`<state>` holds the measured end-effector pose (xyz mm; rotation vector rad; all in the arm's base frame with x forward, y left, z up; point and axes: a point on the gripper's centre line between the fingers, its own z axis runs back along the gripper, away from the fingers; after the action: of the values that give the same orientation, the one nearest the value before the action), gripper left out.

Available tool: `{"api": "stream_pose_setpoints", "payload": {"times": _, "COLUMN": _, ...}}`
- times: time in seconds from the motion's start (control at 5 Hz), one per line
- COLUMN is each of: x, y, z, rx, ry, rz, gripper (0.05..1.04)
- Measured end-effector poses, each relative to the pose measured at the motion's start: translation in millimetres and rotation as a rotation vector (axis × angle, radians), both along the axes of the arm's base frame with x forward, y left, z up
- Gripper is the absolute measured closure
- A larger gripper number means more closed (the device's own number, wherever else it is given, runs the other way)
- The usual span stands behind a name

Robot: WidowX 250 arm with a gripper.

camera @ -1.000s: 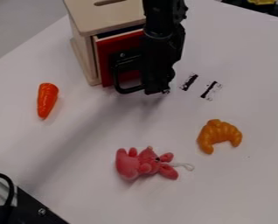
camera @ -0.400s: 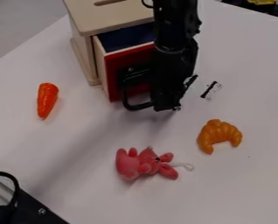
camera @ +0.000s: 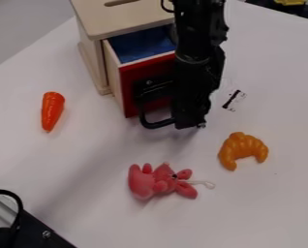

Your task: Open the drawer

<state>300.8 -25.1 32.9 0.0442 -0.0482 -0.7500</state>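
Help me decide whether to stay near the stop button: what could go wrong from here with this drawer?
The drawer already stands partly open, so a much longer pull might draw it right out of the wooden cabinet.

The gripper is low at the black handle; it could slip off or scrape the table.

The pink plush toy lies on the table in front of the drawer and might be bumped if the arm comes further out.
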Motion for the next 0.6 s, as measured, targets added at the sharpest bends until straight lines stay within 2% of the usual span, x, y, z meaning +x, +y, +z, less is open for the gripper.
{"api": "stream_pose_setpoints", "payload": {"times": 0.2, "x": 2.1, "y": -11.0, "z": 6.1, "rx": 0.017, "ry": -0.029, "rz": -0.071, "gripper": 0.749}}
{"api": "stream_pose_setpoints", "payload": {"times": 0.4, "x": 3.3, "y": -19.4, "z": 16.5, "rx": 0.015, "ry": -0.063, "rz": -0.101, "gripper": 0.433}}
{"api": "stream_pose_setpoints", "payload": {"times": 0.6, "x": 2.1, "y": -18.9, "z": 16.6, "rx": 0.017, "ry": -0.054, "rz": -0.102, "gripper": 0.147}}
